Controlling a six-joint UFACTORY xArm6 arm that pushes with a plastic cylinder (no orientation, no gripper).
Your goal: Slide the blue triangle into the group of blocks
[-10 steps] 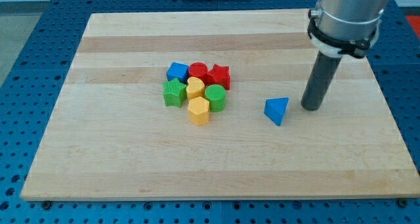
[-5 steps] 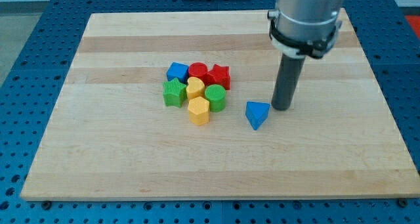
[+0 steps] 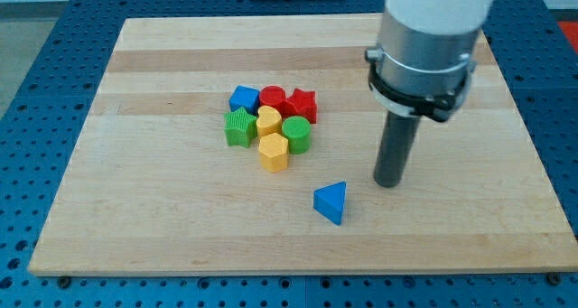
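The blue triangle point(image 3: 330, 202) lies alone on the wooden board point(image 3: 181, 227), below and right of the group. The group sits left of centre: a blue block point(image 3: 243, 98), a red cylinder point(image 3: 272, 98), a red star point(image 3: 301, 103), a green star-like block point(image 3: 239, 126), a yellow heart point(image 3: 268, 120), a green cylinder point(image 3: 296, 135) and a yellow hexagon point(image 3: 274, 151). My tip point(image 3: 388, 182) stands to the right of the blue triangle and slightly above it in the view, with a gap between them.
The board lies on a blue perforated table point(image 3: 36, 82). The arm's grey body point(image 3: 424, 46) hangs over the board's upper right part.
The blue triangle has slid left and toward the view's bottom. My tip moved left, then down the view, and now stands apart from the triangle.
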